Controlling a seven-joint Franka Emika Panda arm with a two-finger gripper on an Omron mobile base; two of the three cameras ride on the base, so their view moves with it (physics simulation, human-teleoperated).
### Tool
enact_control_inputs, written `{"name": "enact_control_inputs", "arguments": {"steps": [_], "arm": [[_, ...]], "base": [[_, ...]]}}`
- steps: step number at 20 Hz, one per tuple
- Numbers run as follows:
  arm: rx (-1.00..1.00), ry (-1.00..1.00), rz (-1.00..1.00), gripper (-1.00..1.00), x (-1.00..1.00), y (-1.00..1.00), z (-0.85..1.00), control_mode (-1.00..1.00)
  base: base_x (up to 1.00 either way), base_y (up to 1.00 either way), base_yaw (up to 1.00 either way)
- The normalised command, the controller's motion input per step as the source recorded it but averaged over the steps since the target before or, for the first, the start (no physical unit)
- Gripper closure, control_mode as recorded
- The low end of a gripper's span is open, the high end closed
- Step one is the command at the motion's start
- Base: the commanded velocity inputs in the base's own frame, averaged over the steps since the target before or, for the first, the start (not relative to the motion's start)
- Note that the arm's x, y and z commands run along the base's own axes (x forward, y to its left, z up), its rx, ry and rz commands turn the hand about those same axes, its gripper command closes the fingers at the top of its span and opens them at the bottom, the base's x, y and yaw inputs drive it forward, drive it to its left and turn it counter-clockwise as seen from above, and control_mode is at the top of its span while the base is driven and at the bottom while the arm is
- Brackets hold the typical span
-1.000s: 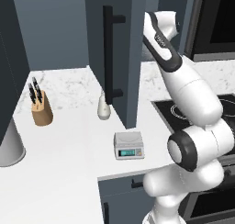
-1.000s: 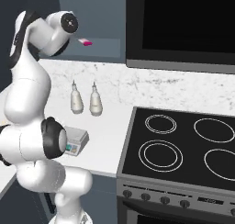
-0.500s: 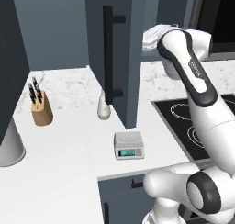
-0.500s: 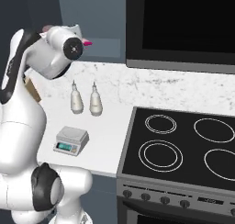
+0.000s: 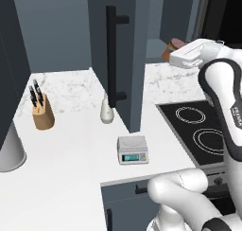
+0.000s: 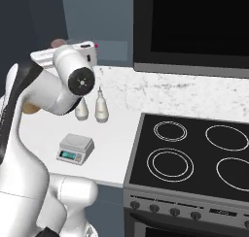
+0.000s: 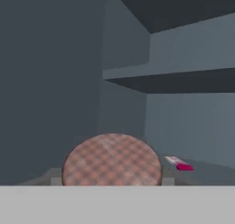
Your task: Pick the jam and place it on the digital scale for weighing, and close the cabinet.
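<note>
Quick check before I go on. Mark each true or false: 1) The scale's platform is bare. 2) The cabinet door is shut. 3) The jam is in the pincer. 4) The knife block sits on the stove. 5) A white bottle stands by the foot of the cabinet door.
1) True. The digital scale has nothing on its platform.
2) False. The cabinet door stands open, its edge out over the counter.
3) True. The pincer is shut on the jam, whose lid sits close at the bottom of the hand view.
4) False. The knife block sits on the white counter, far from the stove.
5) True. The white bottle stands there.
</note>
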Motion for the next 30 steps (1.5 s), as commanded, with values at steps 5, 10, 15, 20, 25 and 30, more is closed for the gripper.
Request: {"name": "enact_control_inputs", "arguments": {"steps": [5,10,15,20,25,30], "arm": [[-0.01,0.18,0.0,1.0,-1.0,-0.44,-0.25,-1.0],[-0.06,0.04,0.1,1.0,-0.6,-0.02,-0.68,-1.0],[-0.04,0.14,0.26,1.0,-0.07,0.09,-0.69,-1.0],[-0.02,0.35,0.25,1.0,0.25,0.07,-0.49,-1.0],[-0.02,0.33,0.23,1.0,0.34,0.12,-0.55,-1.0],[-0.03,0.07,0.14,1.0,0.24,0.28,-0.66,-1.0]], "base": [[0.0,0.0,0.0],[0.0,0.0,0.0],[0.0,0.0,0.0],[0.0,0.0,0.0],[0.0,0.0,0.0],[0.0,0.0,0.0]]}}
